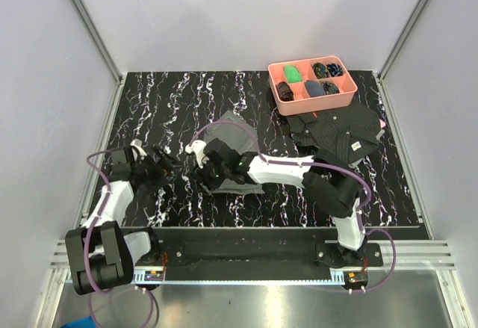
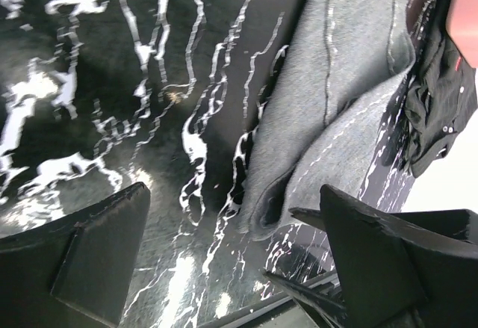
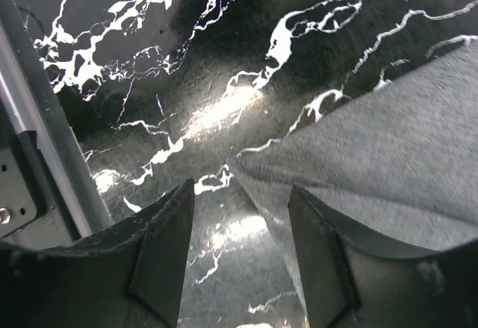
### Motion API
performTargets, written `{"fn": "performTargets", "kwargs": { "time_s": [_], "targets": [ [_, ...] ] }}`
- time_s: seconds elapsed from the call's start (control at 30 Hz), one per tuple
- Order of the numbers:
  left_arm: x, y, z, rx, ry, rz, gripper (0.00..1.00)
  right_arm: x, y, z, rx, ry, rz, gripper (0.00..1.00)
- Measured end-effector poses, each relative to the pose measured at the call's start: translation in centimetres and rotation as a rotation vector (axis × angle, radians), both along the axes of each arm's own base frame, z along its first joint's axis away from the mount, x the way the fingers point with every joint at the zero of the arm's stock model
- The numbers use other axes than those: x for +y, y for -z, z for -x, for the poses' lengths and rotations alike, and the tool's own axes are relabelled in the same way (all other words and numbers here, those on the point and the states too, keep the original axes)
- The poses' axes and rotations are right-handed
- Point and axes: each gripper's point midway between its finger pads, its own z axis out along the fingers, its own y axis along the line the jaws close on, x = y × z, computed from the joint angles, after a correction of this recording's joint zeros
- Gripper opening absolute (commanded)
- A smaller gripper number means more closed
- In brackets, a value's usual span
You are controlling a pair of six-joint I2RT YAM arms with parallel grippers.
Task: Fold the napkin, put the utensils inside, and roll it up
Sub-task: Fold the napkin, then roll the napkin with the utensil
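The grey napkin (image 1: 228,135) lies loosely folded on the black marbled table, its near part under my right arm. In the left wrist view the napkin (image 2: 336,96) shows a doubled edge curling towards me. My left gripper (image 1: 166,165) is open and empty just left of the napkin, its jaws (image 2: 233,193) wide over bare table. My right gripper (image 1: 200,165) is open at the napkin's near left corner. In the right wrist view the napkin's corner (image 3: 246,165) lies just ahead of the gap of the gripper (image 3: 240,190), its edge running under the right finger (image 3: 321,261). The gold spoon and fork are out of view.
A pink tray (image 1: 279,98) of small dark and green items stands at the back right. A black patterned cloth (image 1: 340,134) with a white tag lies in front of it and shows in the left wrist view (image 2: 433,111). A metal rail (image 3: 45,141) runs along the table's edge.
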Motion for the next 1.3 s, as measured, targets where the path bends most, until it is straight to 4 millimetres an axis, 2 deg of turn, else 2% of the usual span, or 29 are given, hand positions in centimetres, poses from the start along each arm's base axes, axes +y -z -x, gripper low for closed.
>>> {"fn": "performTargets", "kwargs": {
  "time_s": [0.07,0.17,0.27,0.3,0.4,0.5,0.67,0.77,0.87,0.93,1.07,1.2,1.3],
  "targets": [
    [0.2,0.1,0.2,0.009,-0.006,-0.001,0.99,0.4,0.4,0.0,0.002,-0.008,0.004,0.52],
    [0.3,0.3,0.2,0.016,-0.004,0.004,0.99,0.9,0.7,-0.1,0.004,-0.011,0.006,0.54],
    [0.2,0.4,0.3,0.019,-0.001,0.007,0.99,1.0,1.0,-0.1,0.008,-0.008,0.01,0.66],
    [0.2,0.3,0.3,0.017,0.001,0.008,0.99,0.9,1.0,-0.1,0.011,-0.007,0.012,0.74],
    [0.1,0.3,0.3,0.016,0.006,0.011,0.98,0.7,0.7,-0.2,-0.001,0.005,0.012,0.81],
    [-0.9,0.4,0.6,0.015,0.047,0.01,0.94,-1.4,-1.0,0.3,-0.035,0.031,0.02,0.86],
    [-4.5,0.9,2.1,0.027,0.185,0.014,0.82,-5.5,-5.2,0.8,-0.122,0.097,-0.006,0.92],
    [-5.4,1.6,2.7,0.051,0.217,0.021,0.79,-7.1,-6.5,0.6,-0.16,0.143,-0.013,0.92],
    [-6.6,2.1,3.4,0.076,0.259,0.025,0.72,-8.3,-5.9,0.6,-0.16,0.182,0.009,0.92],
    [-7.3,2.5,3.6,0.085,0.285,0.025,0.64,-8.9,-5.0,0.8,-0.147,0.197,0.032,0.92],
    [-8.3,3.2,4.0,0.115,0.317,0.03,0.59,-9.4,-4.4,0.9,-0.134,0.216,0.054,0.92],
    [-9.0,3.9,4.2,0.14,0.334,0.037,0.46,-9.4,-4.3,0.9,-0.131,0.219,0.054,0.92],
    [-9.3,4.2,4.3,0.149,0.342,0.039,0.3,-9.5,-4.2,0.9,-0.13,0.216,0.056,0.92]
  ]
}}
